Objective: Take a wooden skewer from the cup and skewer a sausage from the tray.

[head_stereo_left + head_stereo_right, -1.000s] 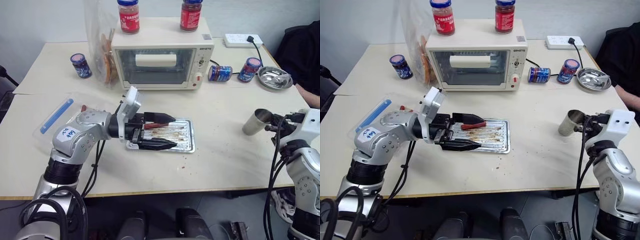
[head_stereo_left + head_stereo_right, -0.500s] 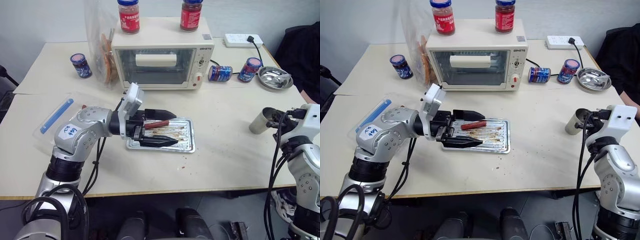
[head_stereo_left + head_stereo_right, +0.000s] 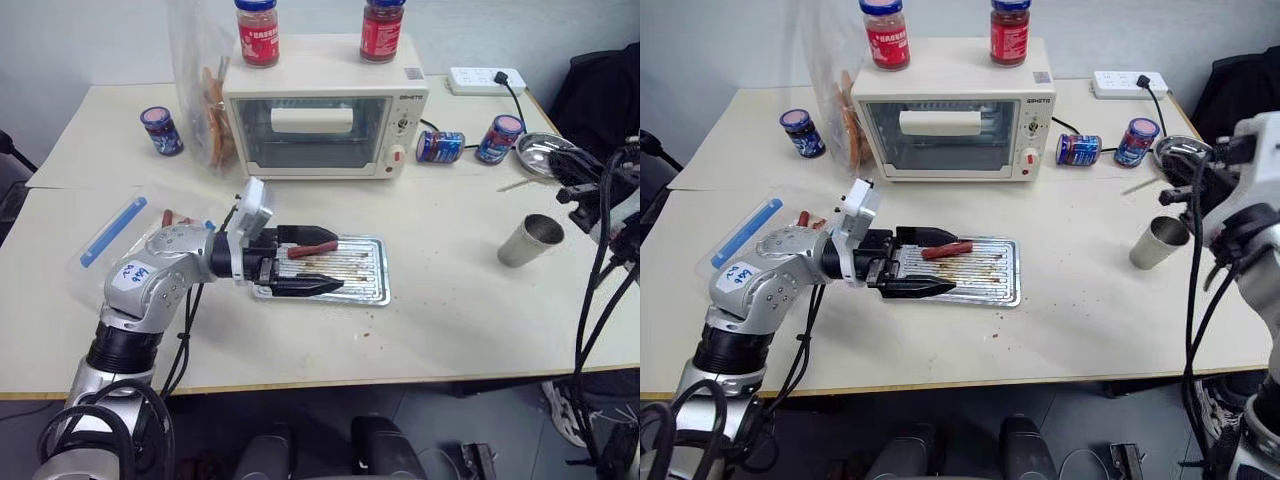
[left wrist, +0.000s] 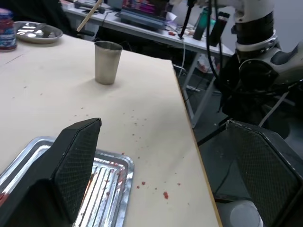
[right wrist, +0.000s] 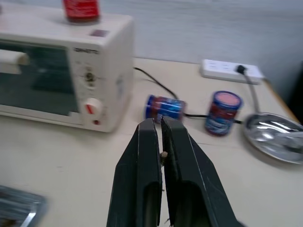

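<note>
From my seat, the tray (image 3: 345,268) lay on the table (image 3: 450,310) just in front of the oven (image 3: 325,120), with the sausage (image 3: 313,250) in its back left part. Two jars (image 3: 258,30) stood on top of the oven. The cup (image 3: 530,240) stood well right of the tray, and the dish (image 3: 545,152) sat behind it.

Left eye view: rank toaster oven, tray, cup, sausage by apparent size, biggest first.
1. toaster oven
2. tray, partly hidden by the left gripper
3. cup
4. sausage

Each gap is clear.
</note>
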{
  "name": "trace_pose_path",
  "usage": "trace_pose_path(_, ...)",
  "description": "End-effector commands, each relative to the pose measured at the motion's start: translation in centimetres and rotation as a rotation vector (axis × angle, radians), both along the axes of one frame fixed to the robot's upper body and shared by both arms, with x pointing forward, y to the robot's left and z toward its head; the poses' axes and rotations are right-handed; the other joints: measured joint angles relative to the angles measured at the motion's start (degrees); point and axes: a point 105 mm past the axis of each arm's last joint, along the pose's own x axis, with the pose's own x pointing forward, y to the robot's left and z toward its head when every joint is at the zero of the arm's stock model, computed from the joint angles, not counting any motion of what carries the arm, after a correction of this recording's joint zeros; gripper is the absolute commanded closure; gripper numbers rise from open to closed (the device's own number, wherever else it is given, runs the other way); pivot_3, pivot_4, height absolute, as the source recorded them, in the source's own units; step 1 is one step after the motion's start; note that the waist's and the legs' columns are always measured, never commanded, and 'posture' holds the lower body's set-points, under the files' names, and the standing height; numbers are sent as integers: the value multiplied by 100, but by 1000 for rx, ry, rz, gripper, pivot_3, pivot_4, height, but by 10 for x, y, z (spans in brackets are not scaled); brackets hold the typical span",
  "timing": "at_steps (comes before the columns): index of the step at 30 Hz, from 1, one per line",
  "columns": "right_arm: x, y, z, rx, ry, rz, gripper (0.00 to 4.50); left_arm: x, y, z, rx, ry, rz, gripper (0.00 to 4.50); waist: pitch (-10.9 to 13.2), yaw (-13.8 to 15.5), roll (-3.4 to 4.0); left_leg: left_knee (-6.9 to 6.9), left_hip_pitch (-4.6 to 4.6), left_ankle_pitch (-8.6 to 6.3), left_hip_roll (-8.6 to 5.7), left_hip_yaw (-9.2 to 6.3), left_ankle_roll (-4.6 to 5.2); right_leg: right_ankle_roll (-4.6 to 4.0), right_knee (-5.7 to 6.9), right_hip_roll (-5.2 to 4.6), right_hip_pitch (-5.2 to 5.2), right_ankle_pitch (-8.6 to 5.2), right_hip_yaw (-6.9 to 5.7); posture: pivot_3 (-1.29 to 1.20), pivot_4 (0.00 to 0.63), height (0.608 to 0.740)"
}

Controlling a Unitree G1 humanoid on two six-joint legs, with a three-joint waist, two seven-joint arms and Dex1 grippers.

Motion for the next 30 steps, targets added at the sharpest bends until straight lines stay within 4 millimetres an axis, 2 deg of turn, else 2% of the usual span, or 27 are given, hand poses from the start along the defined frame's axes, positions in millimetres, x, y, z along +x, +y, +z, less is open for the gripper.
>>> trace_pose_path(1, -4, 41, 0, 245, 112, 345, 4448, 2, 7, 13, -45, -56, 58, 0, 0, -1, 0, 1, 0, 0, 1, -1, 0, 0, -1, 0, 0, 0, 0, 0, 150, 740)
trace_pose_path(6, -15, 84, -10, 502, 291, 660, 4448, 10, 10, 20, -84, -104, 146, 0, 1, 9, -2, 5, -13, 0, -2, -4, 1, 0, -3, -9, -7, 0, -6, 0, 150, 740)
trace_pose_path(9, -19, 105, -15, 632, 358, 786, 4448, 8, 8, 21, -104, -101, 151, 0, 1, 1, -2, 9, -17, -1, -2, -5, 3, 0, -5, -10, -7, 0, -9, 0, 150, 740)
trace_pose_path(12, -17, 118, -17, 711, 366, 837, 4448, 2, 4, 21, -118, -95, 143, 0, 2, -37, -5, 10, -16, -1, 1, -5, 4, 2, -5, -7, -5, 1, -9, 0, 150, 740)
trace_pose_path(13, -16, 121, -17, 740, 363, 850, 4448, 0, 2, 22, -129, -94, 139, 0, 2, -40, -5, 10, -17, -1, 0, -4, 4, 2, -4, -7, -7, 1, -8, 0, 150, 740)
trace_pose_path(16, -12, 129, -15, 814, 358, 880, 4500, -3, -4, 26, -160, -99, 130, 469, 2, -36, -5, 10, -17, -1, 0, -5, 4, 2, -2, -7, -8, 1, -9, 0, 150, 740)
trace_pose_path(23, -14, 138, -20, 810, 394, 908, 4500, -4, -10, 33, -180, -113, 136, 2082, 1, -37, -4, 8, -17, -1, -1, -6, 3, 2, -4, -7, -9, 1, -11, 0, 150, 740)
trace_pose_path(30, -16, 139, -26, 797, 411, 907, 4500, -6, -11, 38, -208, -109, 133, 2082, 1, -57, -4, 7, -17, -1, -1, -6, 4, 2, -4, -6, -10, 1, -10, 0, 150, 740)
